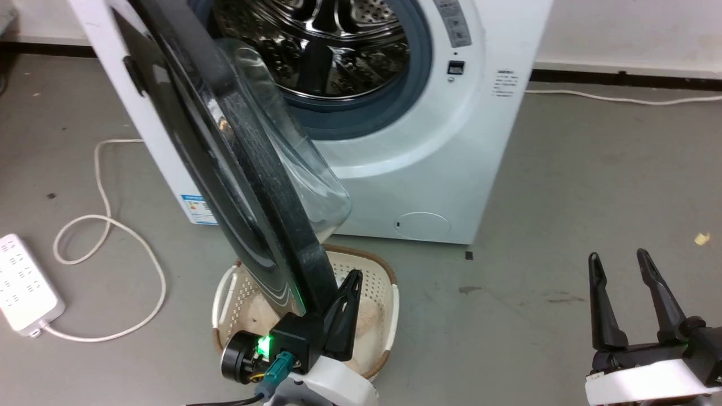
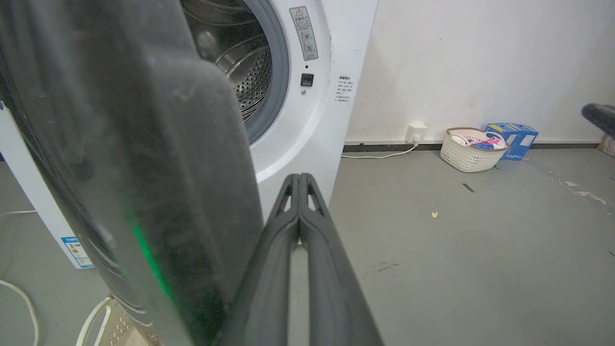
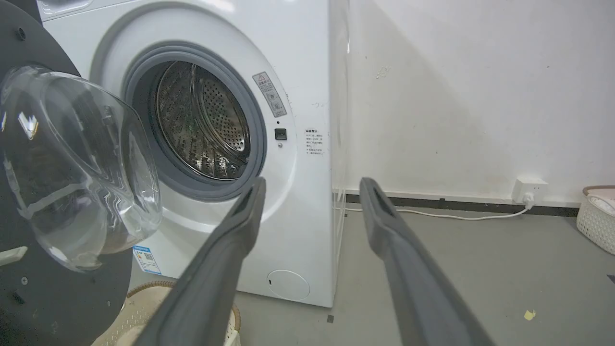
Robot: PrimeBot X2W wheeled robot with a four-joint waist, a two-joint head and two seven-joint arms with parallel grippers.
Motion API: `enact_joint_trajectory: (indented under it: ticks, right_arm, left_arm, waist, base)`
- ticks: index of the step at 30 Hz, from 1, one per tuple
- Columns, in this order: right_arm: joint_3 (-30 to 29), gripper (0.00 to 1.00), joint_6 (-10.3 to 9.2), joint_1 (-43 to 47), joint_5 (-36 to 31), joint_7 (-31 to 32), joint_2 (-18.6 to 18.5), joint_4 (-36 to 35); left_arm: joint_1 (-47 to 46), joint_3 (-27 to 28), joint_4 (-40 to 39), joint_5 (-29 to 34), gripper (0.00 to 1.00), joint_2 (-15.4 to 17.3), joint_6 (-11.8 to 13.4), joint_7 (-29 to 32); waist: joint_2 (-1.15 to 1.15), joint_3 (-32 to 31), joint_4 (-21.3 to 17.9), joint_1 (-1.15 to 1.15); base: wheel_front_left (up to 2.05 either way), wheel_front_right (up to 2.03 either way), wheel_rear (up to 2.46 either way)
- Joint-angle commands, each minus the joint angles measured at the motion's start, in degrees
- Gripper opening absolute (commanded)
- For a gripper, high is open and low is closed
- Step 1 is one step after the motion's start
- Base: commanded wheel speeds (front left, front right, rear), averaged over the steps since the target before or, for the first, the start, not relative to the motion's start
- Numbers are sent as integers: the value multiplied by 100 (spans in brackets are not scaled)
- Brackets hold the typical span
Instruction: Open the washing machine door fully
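The washing machine door is hanging swung out from the white machine, over a pale basket on the floor. I'm seeing my left pincer clenched empty beside its lower rim and my right pincer released. The warning sticker is reading too small.

The head camera is looking down from in front of the washing machine. The left wrist camera is sitting just beside the washing machine door, the right farther back, and all three are sharing the drum opening.
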Motion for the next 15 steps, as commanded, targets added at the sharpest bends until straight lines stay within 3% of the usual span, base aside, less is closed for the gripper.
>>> enact_joint_trajectory:
  ticks: [1, 8, 15]
  right_arm:
    - [10, 100, 5, -50, 22, -25, 17, 27]
    - [9, 100, 5, 50, 5, -25, 17, 46]
    - [82, 100, 5, 104, 28, -25, 17, 101]
  left_arm:
    - [-16, 82, 66, -76, 0, 33, 45, -54]
    - [287, 183, 79, -309, 0, 172, -7, -78]
    - [492, 81, -81, -286, 0, 287, -9, -7]
  waist:
    - [0, -40, 96, 0]
    - [0, -184, 566, 0]
    - [0, -239, 1346, 0]
  base:
    - [0, 0, 0]
    - [0, 0, 0]
    - [0, 0, 0]
